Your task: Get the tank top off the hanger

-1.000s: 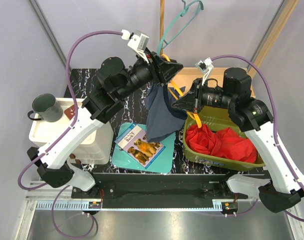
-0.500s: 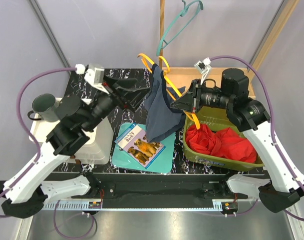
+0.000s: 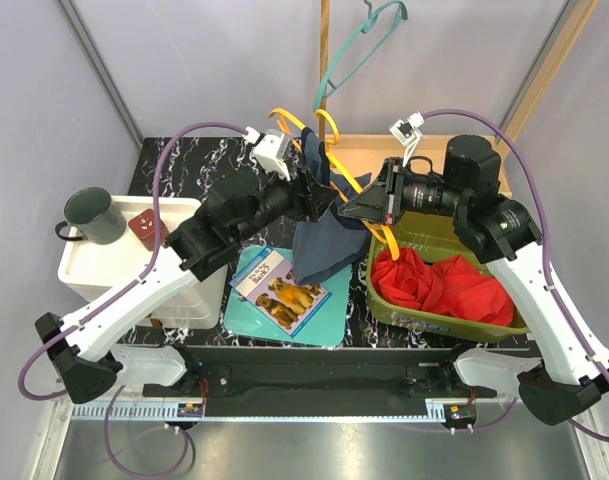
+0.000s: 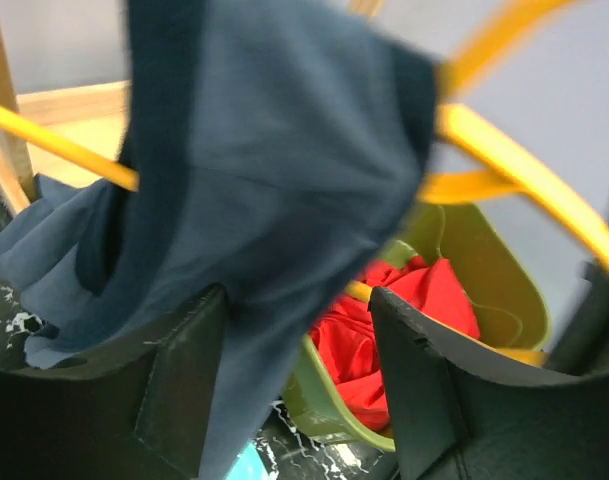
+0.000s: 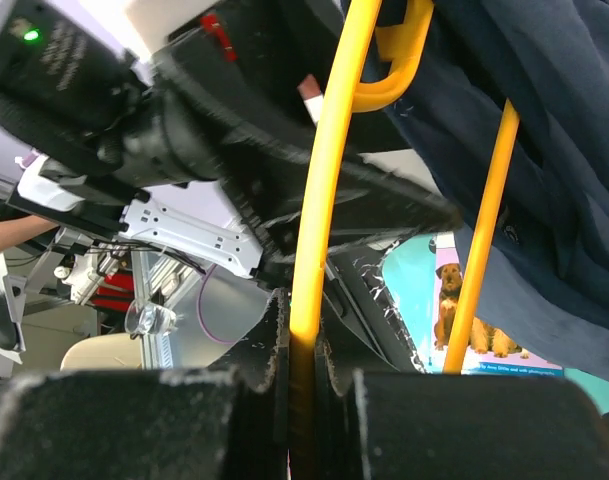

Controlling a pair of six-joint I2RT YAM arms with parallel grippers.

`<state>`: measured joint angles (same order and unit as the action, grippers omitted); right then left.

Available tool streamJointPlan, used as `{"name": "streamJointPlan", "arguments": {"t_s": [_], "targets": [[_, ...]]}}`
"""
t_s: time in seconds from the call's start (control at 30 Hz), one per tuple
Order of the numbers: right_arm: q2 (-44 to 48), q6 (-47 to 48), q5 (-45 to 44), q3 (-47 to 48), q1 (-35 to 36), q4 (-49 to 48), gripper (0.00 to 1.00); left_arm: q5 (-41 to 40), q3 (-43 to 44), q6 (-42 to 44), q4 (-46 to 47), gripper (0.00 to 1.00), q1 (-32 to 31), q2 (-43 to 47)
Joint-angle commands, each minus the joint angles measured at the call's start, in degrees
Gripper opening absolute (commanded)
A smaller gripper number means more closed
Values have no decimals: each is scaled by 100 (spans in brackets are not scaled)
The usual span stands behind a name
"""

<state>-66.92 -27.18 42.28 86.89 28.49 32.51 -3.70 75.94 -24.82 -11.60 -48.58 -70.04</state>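
A dark navy tank top point(image 3: 314, 235) hangs on a yellow hanger point(image 3: 356, 185) held up over the table's middle. My right gripper point(image 3: 362, 208) is shut on one yellow bar of the hanger point(image 5: 319, 190), seen between its jaws in the right wrist view point(image 5: 302, 340). My left gripper point(image 3: 312, 195) is open at the tank top's upper left side. In the left wrist view its jaws stand wide apart point(image 4: 299, 340) with a hanging fold of the tank top point(image 4: 264, 150) between them, and the hanger point(image 4: 504, 150) crosses above.
A green bin point(image 3: 384, 300) holding red cloth point(image 3: 444, 285) sits at the right. A dog book point(image 3: 279, 290) lies on a teal tray under the tank top. A white box point(image 3: 184, 290) with a mug point(image 3: 92, 215) stands left. A teal hanger point(image 3: 359, 45) hangs at the back.
My left arm swung away from the hanger's top to the left, then came back lower onto the tank top with jaws open. The right arm and hanger stayed put.
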Motion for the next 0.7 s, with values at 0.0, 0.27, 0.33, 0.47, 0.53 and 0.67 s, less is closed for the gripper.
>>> {"name": "streamJointPlan", "arguments": {"t_s": [0.0,0.27,0.33,0.47,0.53,0.67], "targets": [[310,-121,158,47,34,-509,0,106,246,-216,395,57,164,61],[451,-147,61,-128,34,-544,0,501,263,-454,483,12,436,61],[504,-147,0,-242,42,-544,0,668,359,-436,448,0,525,69],[697,-156,-509,-497,34,-509,0,950,413,-340,579,0,604,297],[750,-191,-860,-664,34,-483,0,1231,386,-296,658,0,613,394],[829,-139,-994,-893,34,-421,0,1583,281,-313,834,0,621,631]]}}
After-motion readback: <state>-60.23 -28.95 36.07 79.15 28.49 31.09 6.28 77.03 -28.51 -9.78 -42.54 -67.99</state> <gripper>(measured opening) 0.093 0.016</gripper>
